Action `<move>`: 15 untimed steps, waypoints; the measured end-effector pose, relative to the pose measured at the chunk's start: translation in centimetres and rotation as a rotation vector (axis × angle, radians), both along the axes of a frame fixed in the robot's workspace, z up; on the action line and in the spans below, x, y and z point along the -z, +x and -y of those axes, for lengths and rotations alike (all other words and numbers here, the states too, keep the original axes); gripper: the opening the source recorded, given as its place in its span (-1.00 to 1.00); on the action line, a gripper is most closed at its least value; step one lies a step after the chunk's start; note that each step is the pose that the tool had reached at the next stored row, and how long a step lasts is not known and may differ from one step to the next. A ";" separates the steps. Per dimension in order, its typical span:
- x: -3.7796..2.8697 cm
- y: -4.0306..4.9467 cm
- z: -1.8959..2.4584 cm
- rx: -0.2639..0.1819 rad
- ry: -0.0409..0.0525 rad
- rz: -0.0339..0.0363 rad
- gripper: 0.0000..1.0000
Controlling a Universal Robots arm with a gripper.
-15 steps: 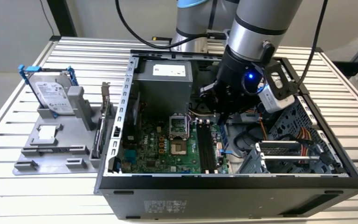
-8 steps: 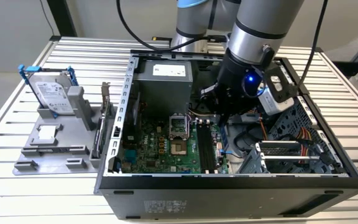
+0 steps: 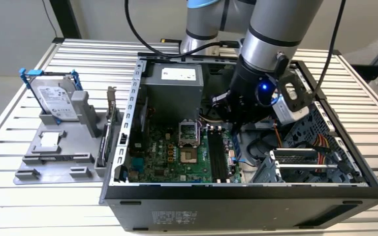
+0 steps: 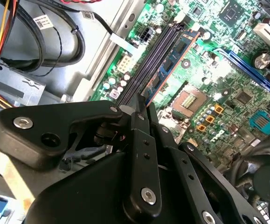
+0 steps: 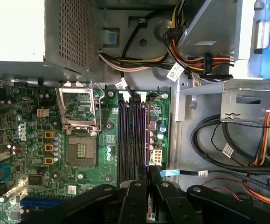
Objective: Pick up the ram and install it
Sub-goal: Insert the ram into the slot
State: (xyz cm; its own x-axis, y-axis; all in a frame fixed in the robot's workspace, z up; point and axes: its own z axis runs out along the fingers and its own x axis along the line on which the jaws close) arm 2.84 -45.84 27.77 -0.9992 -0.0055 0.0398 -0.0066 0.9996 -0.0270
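The ram is a bluish-green stick with dark chips, standing on edge along one of the black motherboard slots. In the first wrist view the ram appears edge-on as a thin line. My gripper is down inside the open computer case, its black fingers closed on the stick's middle. In the first wrist view the gripper straddles that part. In the exterior view the gripper sits low over the slots.
A CPU socket lies beside the slots. Bundled cables and a drive cage fill the case on the exterior view's right, and a power supply sits at its back. A hard drive in a blue frame stands on a grey fixture.
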 end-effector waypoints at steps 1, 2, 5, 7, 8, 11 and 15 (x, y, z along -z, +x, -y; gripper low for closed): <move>0.06 0.01 0.00 0.000 0.0001 0.0000 -1.00; 0.11 0.01 0.00 0.000 0.0000 0.0000 -1.00; 0.28 0.03 0.00 0.000 0.0000 0.0000 -1.00; 0.40 0.04 0.00 0.000 0.0000 0.0000 -1.00; 0.48 0.04 0.00 0.000 -0.0001 0.0000 -1.00; 0.73 0.06 0.00 0.000 0.0000 0.0000 -1.00; 1.13 0.09 0.00 0.000 0.0001 0.0001 -1.00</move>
